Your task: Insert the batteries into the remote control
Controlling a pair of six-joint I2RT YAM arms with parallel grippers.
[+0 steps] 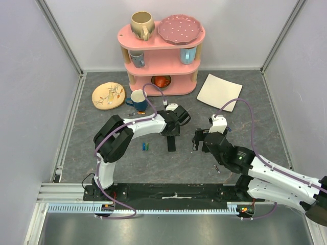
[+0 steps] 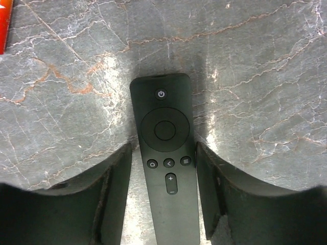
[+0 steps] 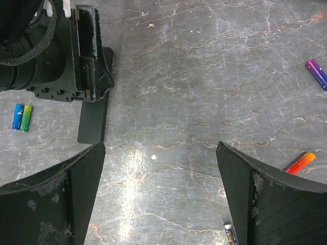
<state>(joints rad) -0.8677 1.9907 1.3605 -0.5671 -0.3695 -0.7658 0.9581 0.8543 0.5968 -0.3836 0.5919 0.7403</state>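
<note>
The black remote control (image 2: 166, 168) lies on the grey table with its buttons facing up, and also shows in the top view (image 1: 171, 143). My left gripper (image 2: 163, 153) is open and straddles it. The right finger (image 2: 212, 189) touches its edge. A thin gap remains at the left finger (image 2: 115, 194). My right gripper (image 3: 159, 153) is wide open and empty above bare table, to the right of the remote (image 3: 93, 120). A blue and a green battery (image 3: 22, 117) lie left of the remote. An orange-red battery (image 3: 300, 163), a purple-blue one (image 3: 318, 73) and a dark one (image 3: 230, 234) lie to the right.
A pink shelf (image 1: 162, 56) with mugs, a bowl and a plate stands at the back. A blue mug (image 1: 138, 99) and a patterned plate (image 1: 108, 95) sit in front of it on the left, and a white square plate (image 1: 219, 91) on the right. Walls enclose three sides.
</note>
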